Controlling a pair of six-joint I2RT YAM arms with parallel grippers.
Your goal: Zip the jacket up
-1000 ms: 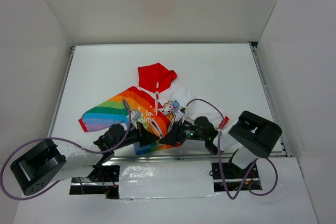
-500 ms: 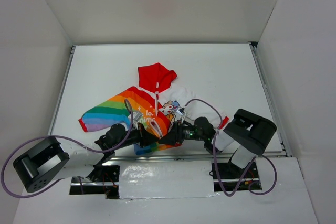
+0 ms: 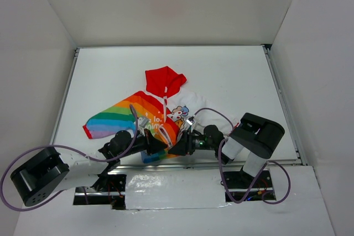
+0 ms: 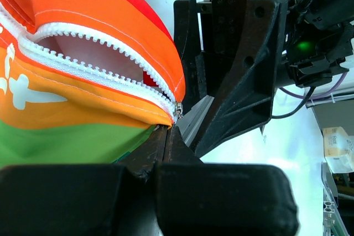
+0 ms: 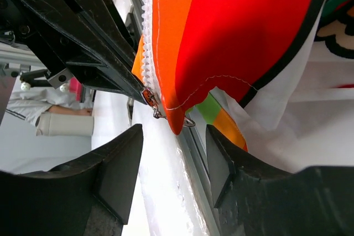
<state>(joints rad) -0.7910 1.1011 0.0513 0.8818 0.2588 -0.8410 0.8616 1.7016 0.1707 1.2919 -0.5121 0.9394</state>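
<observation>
The jacket (image 3: 145, 115) lies flat near the table's front edge, red hood (image 3: 164, 82) farthest from me, rainbow half on the left and white cartoon half (image 3: 186, 105) on the right. My left gripper (image 3: 162, 142) is shut on the bottom hem of the jacket (image 4: 83, 98), right at the zipper's base (image 4: 176, 112). Above it the white zipper (image 4: 105, 41) gapes apart. My right gripper (image 5: 174, 161) faces the left one, open, its pads (image 5: 232, 169) on either side of the orange hem corner and the small metal zipper pull (image 5: 188, 121), touching neither.
A metal rail (image 3: 232, 163) runs along the table's front edge just under both grippers, with silver tape (image 3: 166, 183) in front of it. White walls enclose the table on three sides. The right arm's purple cable (image 3: 213, 112) loops over the white half.
The right gripper's jaws have narrowed around the hem corner, and the right arm has shifted slightly left. The left gripper and the jacket have stayed put.
</observation>
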